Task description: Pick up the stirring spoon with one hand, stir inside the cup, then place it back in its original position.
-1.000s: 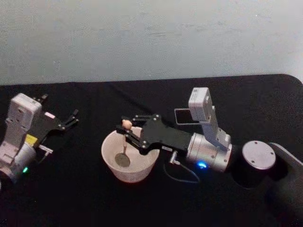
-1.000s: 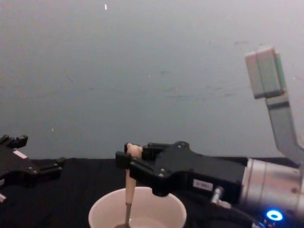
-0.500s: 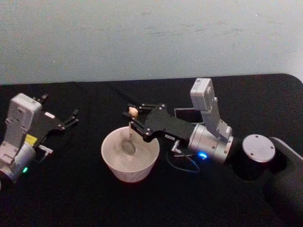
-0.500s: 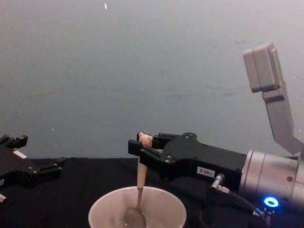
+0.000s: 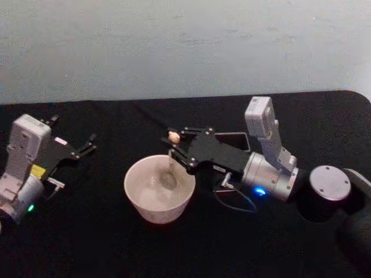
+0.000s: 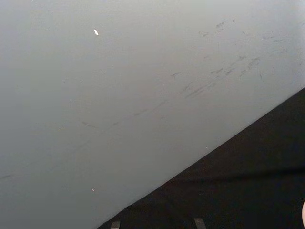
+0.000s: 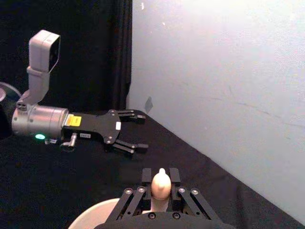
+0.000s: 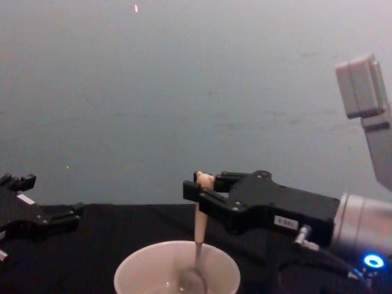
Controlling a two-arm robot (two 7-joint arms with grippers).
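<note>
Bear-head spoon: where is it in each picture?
Head view: slim, beige-handled, bear-knobbed stirring spoon, centre, upright in the right gripper.
Chest view: spoon lower centre, bowl inside the wide cream-white cup.
Right wrist view: knob between the gripper's fingers; left gripper parked beyond.
Left wrist view: grey wall, black table.
Shared landmark: that cup.

Right gripper [image 8: 199, 191]: reaches in from the right, fingers closed on the stirring spoon [image 8: 198, 236] just below its knob.
Stirring spoon: upright, its metal bowl down inside the cup [image 8: 133, 272], right of centre.
Cup: cream-white, at the lower edge on the black bench [image 8: 110, 236].
Left gripper [image 8: 50, 197]: at the left edge, fingers apart, holding nothing.
</note>
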